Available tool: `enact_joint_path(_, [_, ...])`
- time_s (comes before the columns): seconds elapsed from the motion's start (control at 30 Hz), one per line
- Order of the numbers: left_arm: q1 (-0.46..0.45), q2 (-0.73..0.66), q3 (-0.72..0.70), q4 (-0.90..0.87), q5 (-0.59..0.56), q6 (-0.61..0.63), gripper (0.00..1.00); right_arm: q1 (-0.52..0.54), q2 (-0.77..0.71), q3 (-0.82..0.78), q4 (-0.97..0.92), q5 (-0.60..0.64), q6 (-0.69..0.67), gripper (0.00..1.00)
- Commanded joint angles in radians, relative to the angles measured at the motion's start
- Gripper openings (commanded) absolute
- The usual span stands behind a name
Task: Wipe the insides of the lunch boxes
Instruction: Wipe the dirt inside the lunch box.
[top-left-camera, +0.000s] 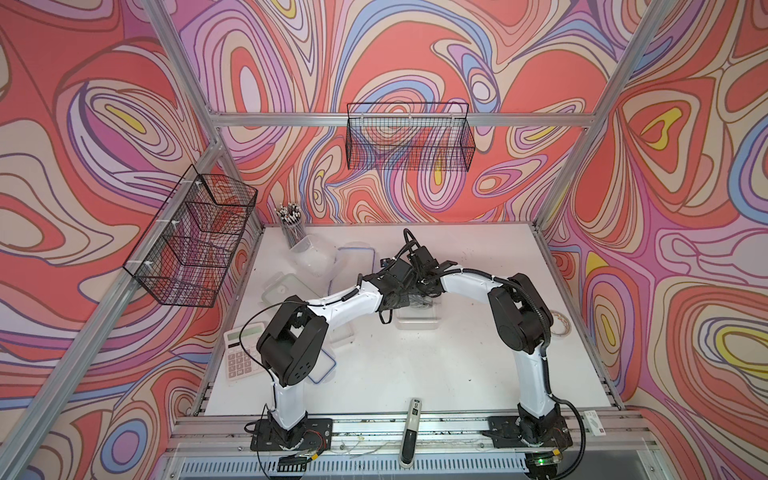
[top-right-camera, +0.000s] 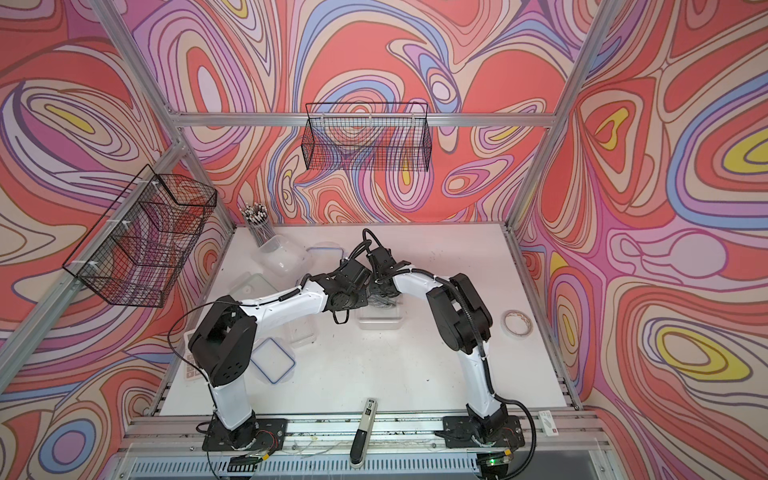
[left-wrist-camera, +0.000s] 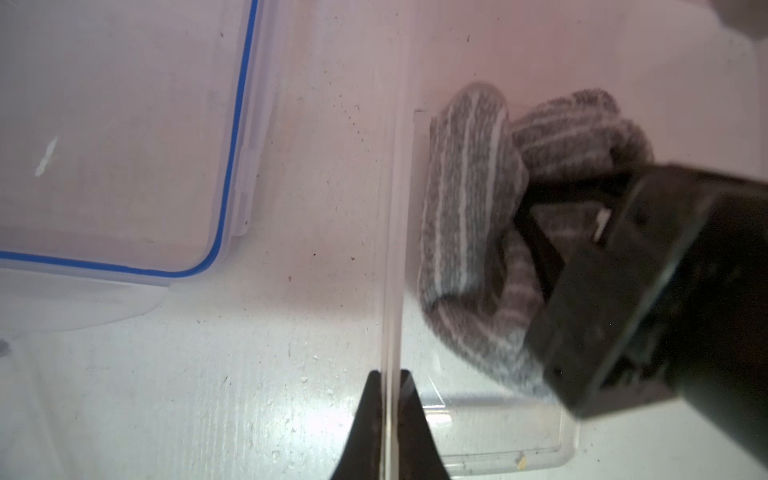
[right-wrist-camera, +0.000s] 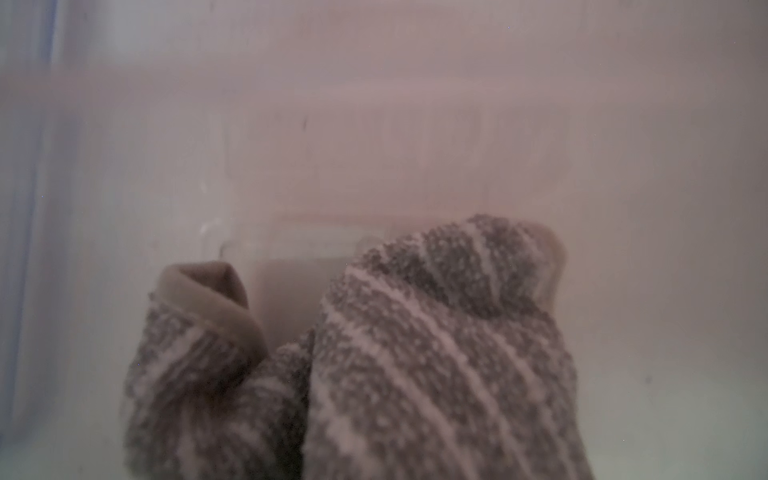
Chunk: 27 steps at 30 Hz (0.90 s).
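Observation:
In both top views the two arms meet over a small clear lunch box (top-left-camera: 417, 322) (top-right-camera: 380, 322) in the middle of the white table. My left gripper (left-wrist-camera: 390, 376) is shut on that box's clear side wall (left-wrist-camera: 392, 208), one finger on each side. My right gripper (left-wrist-camera: 536, 212) reaches down inside the box, shut on a bunched grey striped cloth (left-wrist-camera: 469, 208) (right-wrist-camera: 415, 353) that rests on the box floor. The cloth hides the right jaws in the right wrist view. A large clear lunch box (top-left-camera: 313, 257) lies at the back left. A third lunch box (top-right-camera: 301, 330) sits under my left forearm.
A blue-rimmed lid (left-wrist-camera: 124, 124) lies beside the held box, another (top-right-camera: 272, 359) near my left elbow, a frosted lid (top-left-camera: 286, 286) further left. A pen cup (top-left-camera: 291, 232), calculator (top-left-camera: 241, 353), tape roll (top-right-camera: 517, 322) and wire baskets (top-left-camera: 191, 237) (top-left-camera: 409, 137) ring the table.

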Motion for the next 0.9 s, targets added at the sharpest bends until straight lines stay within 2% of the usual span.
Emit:
enact_joint_path(0.0, [0.032, 0.020, 0.037, -0.056, -0.040, 0.002, 0.00, 0.045, -0.048, -0.099, -0.121, -0.047, 0.002, 0.00])
enact_joint_path(0.17, [0.049, 0.029, 0.049, -0.056, -0.033, 0.002, 0.00, 0.082, -0.103, -0.213, -0.124, -0.120, 0.041, 0.00])
enact_joint_path(0.37, [0.050, 0.047, 0.052, -0.036, 0.034, -0.013, 0.00, 0.103, -0.110, -0.263, 0.009, -0.303, 0.110, 0.00])
enact_joint_path(0.7, [0.029, 0.043, 0.034, -0.004, 0.095, -0.030, 0.00, 0.103, -0.029, -0.144, 0.165, -0.482, 0.160, 0.00])
enact_joint_path(0.87, [0.016, 0.042, 0.041, -0.015, 0.114, -0.018, 0.00, 0.093, 0.023, -0.057, 0.126, -0.451, 0.134, 0.00])
